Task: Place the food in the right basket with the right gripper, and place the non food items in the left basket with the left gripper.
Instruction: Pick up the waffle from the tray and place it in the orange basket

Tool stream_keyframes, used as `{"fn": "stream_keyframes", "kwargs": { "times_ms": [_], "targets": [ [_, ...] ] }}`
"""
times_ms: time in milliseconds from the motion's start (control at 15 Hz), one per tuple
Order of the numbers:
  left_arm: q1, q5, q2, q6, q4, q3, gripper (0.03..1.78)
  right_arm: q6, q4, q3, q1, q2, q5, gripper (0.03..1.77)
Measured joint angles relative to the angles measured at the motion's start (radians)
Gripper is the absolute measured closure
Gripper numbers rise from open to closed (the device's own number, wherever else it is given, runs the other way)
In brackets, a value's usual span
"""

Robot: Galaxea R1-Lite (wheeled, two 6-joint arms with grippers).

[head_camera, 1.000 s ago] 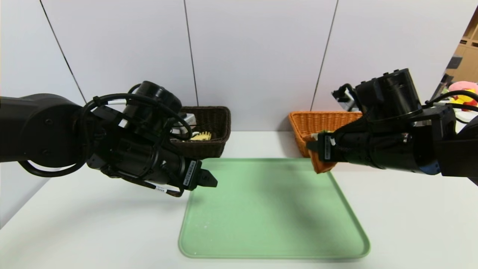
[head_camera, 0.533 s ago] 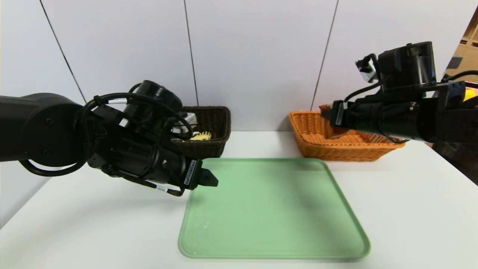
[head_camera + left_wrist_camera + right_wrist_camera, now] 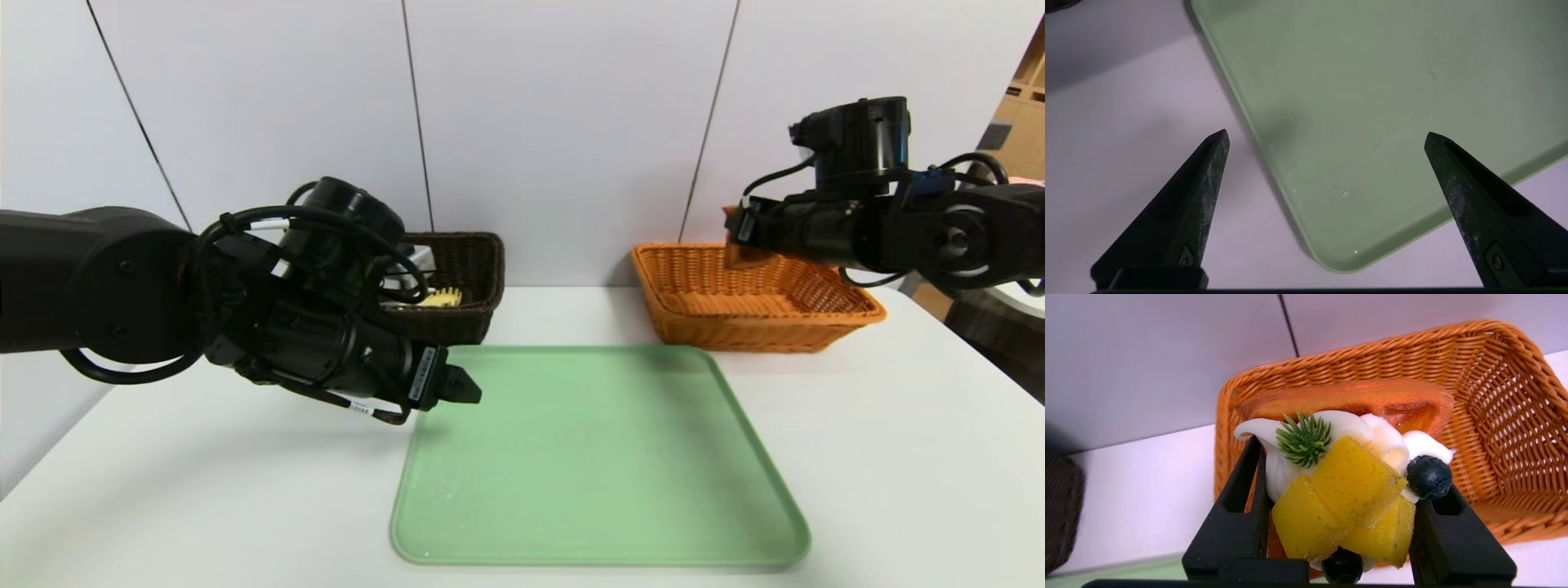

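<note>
Head view: right gripper [image 3: 739, 227] above the orange basket [image 3: 759, 327], near its left end, grasping the food item [image 3: 1343, 490], a toast-like piece topped with cream, yellow cubes and dark berries. Basket's right portion lies open beside the load, high woven rim around it. Left gripper [image 3: 1327, 139] over the green tray's [image 3: 604, 457] left edge, fingers spread wide, nothing between. Bare table strip separates orange basket from dark basket [image 3: 457, 322]; pale items inside the latter.
</note>
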Motion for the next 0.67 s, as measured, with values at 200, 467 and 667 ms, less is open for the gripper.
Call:
{"fn": "stream_keyframes", "kwargs": {
  "times_ms": [200, 467, 667],
  "targets": [
    [0.000, -0.001, 0.005, 0.000, -0.014, 0.003, 0.12, -0.013, 0.002, -0.067, -0.022, 0.079, -0.012, 0.92],
    [0.000, -0.003, 0.007, 0.000, -0.015, 0.000, 0.12, -0.075, 0.014, -0.126, -0.053, 0.171, -0.010, 0.93],
    [0.001, -0.015, 0.008, 0.000, -0.015, 0.000, 0.12, -0.085, 0.023, -0.150, -0.062, 0.220, -0.006, 0.93]
  ]
}}
